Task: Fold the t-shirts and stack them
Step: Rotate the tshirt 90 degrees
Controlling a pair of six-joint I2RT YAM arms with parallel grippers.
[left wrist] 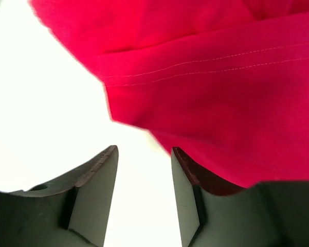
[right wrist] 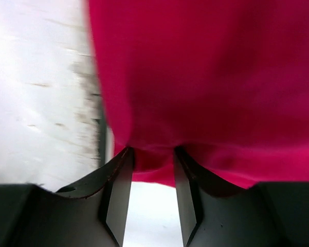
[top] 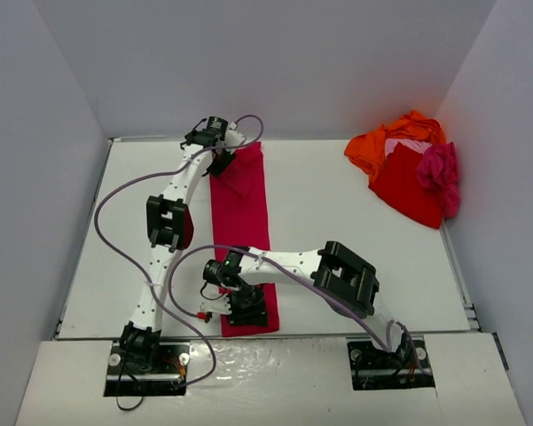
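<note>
1. Left gripper: jaws parted, bare tabletop showing in the gap, nothing pinched. It sits at the far end of the crimson t-shirt, with the stitched hem draped against the inner finger.
   - Risk: lifting off at an angle could catch that hem on the fingertip and pull the far fold open.

2. Right gripper: jaws also apart, at the near end of the same shirt. The cloth edge hangs right at the mouth, with a lip of it between the tips. It looks loose rather than clamped, though the wrist view is blurred.
   - Risk: if that lip clings to a pad, a retreat would drag the near end toward the tabletop's edge and skew the strip.

3. Crimson t-shirt: lies as a long narrow strip, far to near, between the two arms. The far end looks bunched and wider than the rest.
   - Risk: folding end over end from here would trap that bulge and give a lopsided packet that stacks badly.

4. Cable of the right arm arches over the strip.
   - Risk: a low sweep could brush the cloth.

5. Heap of t-shirts: orange, red and magenta, tangled in the far right corner, well apart.
   - Risk: picking one may bring others with it.
</note>
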